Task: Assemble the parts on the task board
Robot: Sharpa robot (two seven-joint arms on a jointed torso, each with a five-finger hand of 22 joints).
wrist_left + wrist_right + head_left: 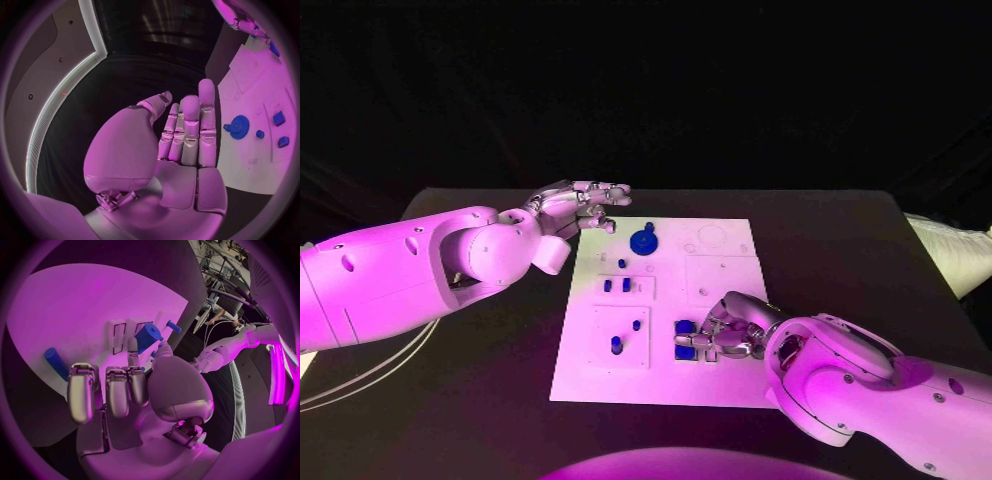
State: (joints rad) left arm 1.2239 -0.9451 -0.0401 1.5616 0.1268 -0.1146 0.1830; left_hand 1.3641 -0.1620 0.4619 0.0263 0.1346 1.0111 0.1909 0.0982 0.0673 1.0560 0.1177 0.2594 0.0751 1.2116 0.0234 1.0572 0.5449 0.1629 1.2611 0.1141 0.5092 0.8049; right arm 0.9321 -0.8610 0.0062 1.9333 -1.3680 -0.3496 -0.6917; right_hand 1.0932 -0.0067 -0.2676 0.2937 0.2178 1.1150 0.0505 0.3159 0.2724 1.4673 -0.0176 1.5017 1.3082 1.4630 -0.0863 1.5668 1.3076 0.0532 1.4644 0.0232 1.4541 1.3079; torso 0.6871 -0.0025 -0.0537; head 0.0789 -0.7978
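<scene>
From the head camera, the task board (726, 385) lies at the middle of the black table (877, 215). The left hand (578, 209) hovers off the board's 11 o'clock corner, fingers loosely curled, nothing in them. A blue gear (643, 241) sits toward the board's 12 o'clock end, with small blue parts (616, 285) at mid-board. The right hand (721, 335) rests toward the board's 5 o'clock side, fingertips on a blue block (685, 327). In the left wrist view, the left hand (178, 137) is flat, fingers straight and together, empty, beside the board (250, 170) bearing the gear (238, 126). In the right wrist view, the right hand (128, 385) pinches the blue block (147, 336) between thumb and a finger over the board (81, 305); a blue peg (55, 362) stands near.
</scene>
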